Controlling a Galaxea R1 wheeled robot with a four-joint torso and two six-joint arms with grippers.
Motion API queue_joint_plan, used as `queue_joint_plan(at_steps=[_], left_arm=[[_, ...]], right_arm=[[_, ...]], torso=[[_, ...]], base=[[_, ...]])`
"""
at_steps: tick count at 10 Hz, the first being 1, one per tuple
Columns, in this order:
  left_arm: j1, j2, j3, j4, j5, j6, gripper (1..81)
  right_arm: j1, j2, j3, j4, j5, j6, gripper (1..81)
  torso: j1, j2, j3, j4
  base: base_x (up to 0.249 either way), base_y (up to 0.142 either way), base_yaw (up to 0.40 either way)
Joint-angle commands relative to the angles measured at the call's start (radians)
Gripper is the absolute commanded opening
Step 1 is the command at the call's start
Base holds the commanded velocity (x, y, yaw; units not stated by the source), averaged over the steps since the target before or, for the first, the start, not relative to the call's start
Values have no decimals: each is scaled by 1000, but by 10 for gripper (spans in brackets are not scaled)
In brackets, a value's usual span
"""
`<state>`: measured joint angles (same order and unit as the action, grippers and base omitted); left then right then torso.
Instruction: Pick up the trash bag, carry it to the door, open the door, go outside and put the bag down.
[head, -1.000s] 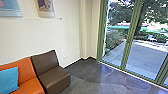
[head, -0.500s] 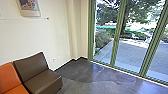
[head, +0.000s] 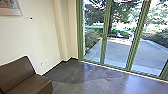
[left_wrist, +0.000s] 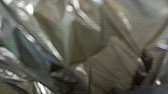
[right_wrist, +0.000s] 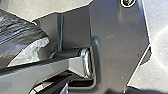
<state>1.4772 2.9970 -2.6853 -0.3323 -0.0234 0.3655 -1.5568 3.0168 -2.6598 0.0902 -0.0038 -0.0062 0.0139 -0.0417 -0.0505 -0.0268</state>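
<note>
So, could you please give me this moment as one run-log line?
indoors | trash bag close at left wrist camera | ahead: green-framed glass panels, paved yard beyond | left: brown seat | bag outside: not yet

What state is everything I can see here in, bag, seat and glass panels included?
Trash bag: crumpled, shiny; tied or not, cannot tell.
Glass panels: appear shut.
Brown seat: upright, partly in view.
Wall picture: hanging, partly in view.
Floor: glossy, reflecting light.
Paved yard: shaded nearby, brighter farther off.
</note>
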Motion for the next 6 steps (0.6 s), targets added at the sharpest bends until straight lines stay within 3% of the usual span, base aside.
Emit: queue_joint_plan(at_steps=[1, 6], left_arm=[[-48, -6, 1, -2, 59, 1, 10], [-48, -7, 1, -2, 57, 1, 10]], right_arm=[[42, 3, 0, -1, -59, -1, 811], [39, 6, 0, -1, -59, -1, 811]], torso=[[0, 0, 0, 0], [0, 0, 0, 0]], base=[[0, 0, -308], [0, 0, -309]])
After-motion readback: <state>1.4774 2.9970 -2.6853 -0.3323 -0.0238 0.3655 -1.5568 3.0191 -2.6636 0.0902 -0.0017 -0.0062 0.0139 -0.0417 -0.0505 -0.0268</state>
